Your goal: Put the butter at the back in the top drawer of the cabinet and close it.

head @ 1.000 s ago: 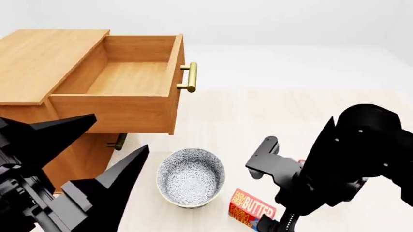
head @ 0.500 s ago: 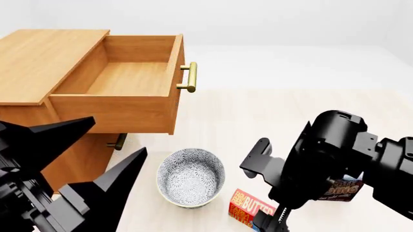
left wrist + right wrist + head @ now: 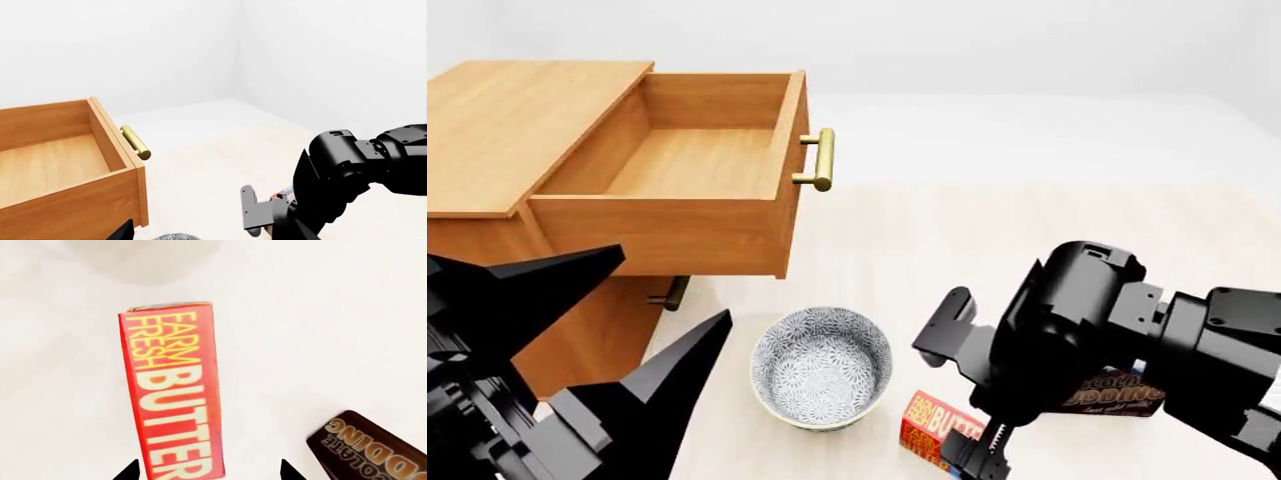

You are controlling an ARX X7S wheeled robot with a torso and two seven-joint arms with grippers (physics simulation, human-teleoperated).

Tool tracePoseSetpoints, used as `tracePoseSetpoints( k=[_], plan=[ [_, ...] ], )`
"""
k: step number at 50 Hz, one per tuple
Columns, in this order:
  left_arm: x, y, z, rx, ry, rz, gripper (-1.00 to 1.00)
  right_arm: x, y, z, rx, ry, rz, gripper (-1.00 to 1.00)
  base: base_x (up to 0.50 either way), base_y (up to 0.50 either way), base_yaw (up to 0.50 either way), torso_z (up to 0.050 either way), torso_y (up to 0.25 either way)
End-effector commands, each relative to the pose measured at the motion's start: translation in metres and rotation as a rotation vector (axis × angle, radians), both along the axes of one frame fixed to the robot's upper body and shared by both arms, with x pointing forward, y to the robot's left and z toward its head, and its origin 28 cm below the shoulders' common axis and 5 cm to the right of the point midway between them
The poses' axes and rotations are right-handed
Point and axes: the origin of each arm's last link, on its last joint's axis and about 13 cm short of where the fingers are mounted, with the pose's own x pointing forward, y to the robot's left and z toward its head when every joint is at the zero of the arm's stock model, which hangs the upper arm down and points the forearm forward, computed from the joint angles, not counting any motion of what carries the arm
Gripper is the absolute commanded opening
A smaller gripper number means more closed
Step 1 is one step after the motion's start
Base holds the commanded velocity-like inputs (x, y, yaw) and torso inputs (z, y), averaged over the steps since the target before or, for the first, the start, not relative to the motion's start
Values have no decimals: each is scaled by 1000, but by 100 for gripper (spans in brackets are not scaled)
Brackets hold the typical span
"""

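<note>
While the top drawer of the cabinet stands pulled out and bare inside, its brass handle facing the open floor, the butter lies flat on that floor, well apart from the drawer and lower in the head view. It sits just beside a patterned bowl, on the bowl's right, with the right arm reaching down over its far end. A dark pudding box lies near the butter's right, largely covered by that arm.

In the right wrist view the butter fills the middle, red with yellow "FARM FRESH BUTTER" lettering, and the two dark tips of the right fingers show on either side of its near end, spread wider than the box and not touching it: the right fingers are released. A corner of the pudding box shows nearby on the pale floor, apart from the butter.

The left fingers hang spread and released at the lower left of the head view, in front of the cabinet's lower drawers, holding nothing. The left wrist view shows the drawer from its side, handle outward, and the right arm beyond it.
</note>
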Motion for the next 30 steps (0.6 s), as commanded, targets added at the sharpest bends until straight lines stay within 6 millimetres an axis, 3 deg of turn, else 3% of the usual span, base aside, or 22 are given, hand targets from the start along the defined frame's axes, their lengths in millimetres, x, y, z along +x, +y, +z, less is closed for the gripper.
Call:
tracePoseSetpoints(
  k=[1,30],
  plan=[
    [-1,0,0,1,0,-2,100,2,5,-6,8,14,24,100,0,0,0,0,0],
    [-2,-1,0,5,2,-8,100,6,2,-34,40,87,24,100,0,0,0,0,0]
  ],
)
